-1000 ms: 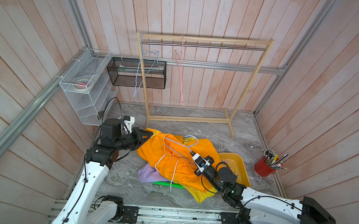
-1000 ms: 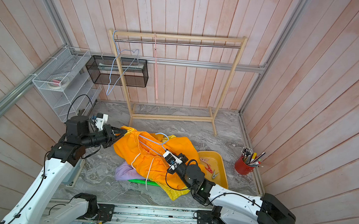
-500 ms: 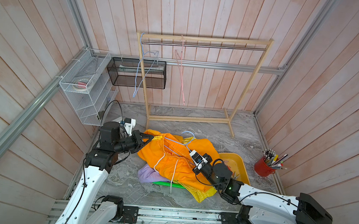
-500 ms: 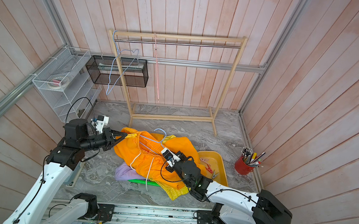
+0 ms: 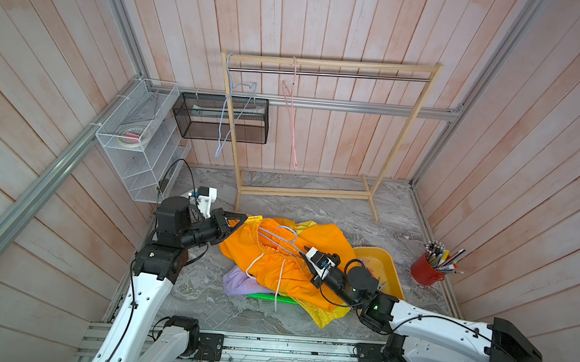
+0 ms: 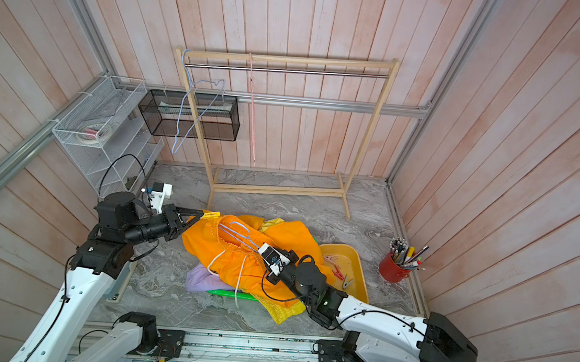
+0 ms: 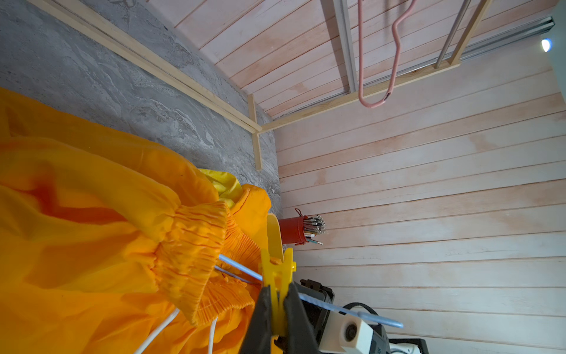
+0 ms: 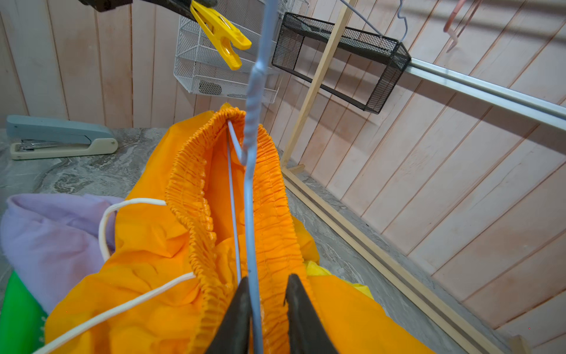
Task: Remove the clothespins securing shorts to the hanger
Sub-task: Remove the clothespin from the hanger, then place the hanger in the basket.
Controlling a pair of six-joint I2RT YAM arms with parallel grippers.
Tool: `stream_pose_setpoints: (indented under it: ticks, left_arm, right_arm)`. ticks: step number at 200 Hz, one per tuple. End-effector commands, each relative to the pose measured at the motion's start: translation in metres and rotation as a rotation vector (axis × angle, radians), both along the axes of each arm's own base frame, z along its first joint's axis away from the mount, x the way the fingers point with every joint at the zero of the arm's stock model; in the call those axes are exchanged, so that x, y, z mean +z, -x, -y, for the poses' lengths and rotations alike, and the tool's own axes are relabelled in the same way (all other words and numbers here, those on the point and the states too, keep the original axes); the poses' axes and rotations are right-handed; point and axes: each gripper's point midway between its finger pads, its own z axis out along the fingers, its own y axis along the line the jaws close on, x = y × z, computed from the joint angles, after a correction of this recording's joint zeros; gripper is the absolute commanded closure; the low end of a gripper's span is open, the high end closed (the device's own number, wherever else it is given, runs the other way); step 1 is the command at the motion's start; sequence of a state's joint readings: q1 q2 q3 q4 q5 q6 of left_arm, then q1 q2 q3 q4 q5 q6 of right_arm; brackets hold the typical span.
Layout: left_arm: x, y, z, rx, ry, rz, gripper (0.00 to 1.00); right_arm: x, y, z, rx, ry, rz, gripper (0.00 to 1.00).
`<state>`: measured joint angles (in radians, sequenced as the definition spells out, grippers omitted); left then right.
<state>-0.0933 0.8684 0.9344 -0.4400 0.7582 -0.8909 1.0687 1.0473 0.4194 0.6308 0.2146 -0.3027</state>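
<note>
The orange shorts [image 5: 288,260] lie on the table with a blue wire hanger [image 5: 276,236] threaded through the waistband [image 8: 196,196]. They rest on lilac shorts [image 5: 236,281] and yellow shorts [image 5: 327,316]. My left gripper [image 5: 244,217] [image 7: 277,294] is shut on a yellow clothespin [image 7: 277,269] [image 8: 225,41], which hangs in the air just clear of the waistband's end. My right gripper [image 5: 305,251] [image 8: 269,277] stands slightly open over the waistband. The hanger's wire [image 8: 249,214] runs between its jaws, against one finger.
A yellow tray [image 6: 360,267] right of the pile holds loose clothespins [image 6: 339,274]. A red cup of pens [image 5: 427,269] stands at the right wall. The wooden rack [image 5: 327,63] with two bare hangers stands behind. A stapler [image 8: 61,138] lies left of the pile, a flat green thing [image 5: 271,297] under it.
My right gripper's jaws have parted from the blue hanger wire they were shut on, and the arm has hardly moved. The left gripper keeps hold of the yellow clothespin.
</note>
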Motion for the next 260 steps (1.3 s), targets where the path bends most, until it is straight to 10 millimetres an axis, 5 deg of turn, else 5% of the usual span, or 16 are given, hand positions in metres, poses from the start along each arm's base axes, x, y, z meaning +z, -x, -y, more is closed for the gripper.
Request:
stream_pose_setpoints:
  ticks: [1, 29, 113, 163, 198, 260]
  left_arm:
    - [0.010, -0.002, -0.002, 0.012, -0.007, 0.056, 1.00]
    - [0.010, -0.002, -0.003, 0.015, -0.004, 0.060, 1.00]
    - [0.024, -0.011, -0.011, 0.069, -0.064, 0.116, 1.00]
    - [0.019, -0.012, -0.010, 0.070, -0.036, 0.100, 1.00]
    - [0.016, -0.011, -0.010, 0.073, -0.020, 0.094, 1.00]
    - [0.021, -0.009, -0.007, 0.062, -0.008, 0.116, 1.00]
  right_arm:
    - [-0.006, 0.006, 0.002, 0.020, -0.017, -0.054, 0.69]
    - [-0.001, 0.010, 0.006, 0.025, -0.049, -0.073, 0.59]
    - [0.012, 0.027, 0.015, 0.084, -0.093, -0.151, 0.50]
    - [-0.015, 0.022, 0.016, 0.047, -0.041, -0.247, 0.44]
    - [-0.014, 0.020, 0.018, 0.034, -0.071, -0.243, 0.43]
    - [0.019, 0.011, 0.035, 0.009, -0.204, -0.244, 0.40]
